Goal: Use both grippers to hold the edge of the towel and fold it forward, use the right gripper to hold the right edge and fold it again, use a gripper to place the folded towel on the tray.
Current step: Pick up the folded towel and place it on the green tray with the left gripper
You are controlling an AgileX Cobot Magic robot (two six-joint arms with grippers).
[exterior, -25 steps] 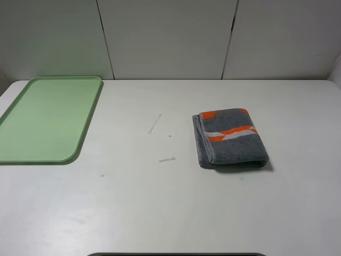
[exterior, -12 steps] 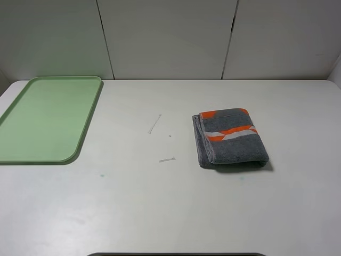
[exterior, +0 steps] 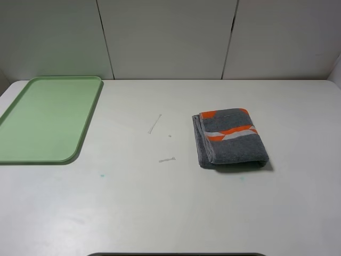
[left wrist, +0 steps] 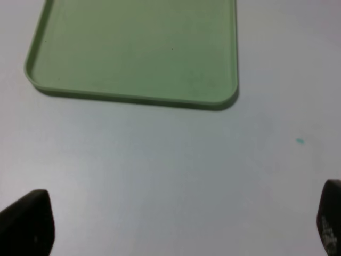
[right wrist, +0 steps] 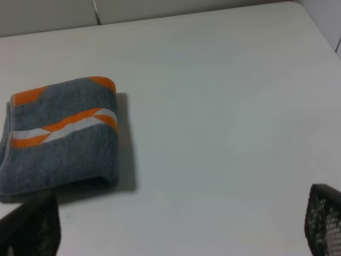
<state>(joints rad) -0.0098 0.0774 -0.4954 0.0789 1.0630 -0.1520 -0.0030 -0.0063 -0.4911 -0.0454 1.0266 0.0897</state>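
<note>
Towel (exterior: pixel 230 140) sits folded, apart from tray (exterior: pixel 48 117); only wrist views show jaws.

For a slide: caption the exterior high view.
Folded dark grey terry towel with orange stripes lies right of a rectangular pale green plastic tray on a white table.

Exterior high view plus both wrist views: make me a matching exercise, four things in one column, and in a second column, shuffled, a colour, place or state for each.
Column one
1. towel
2. tray
3. left gripper
4. right gripper

Column two
A. open, its camera shows the towel
B. pale green, on the left in the high view
C. folded, dark grey with orange and white stripes
D. open, its camera shows the tray's rim

Pairs: 1-C, 2-B, 3-D, 4-A
</note>
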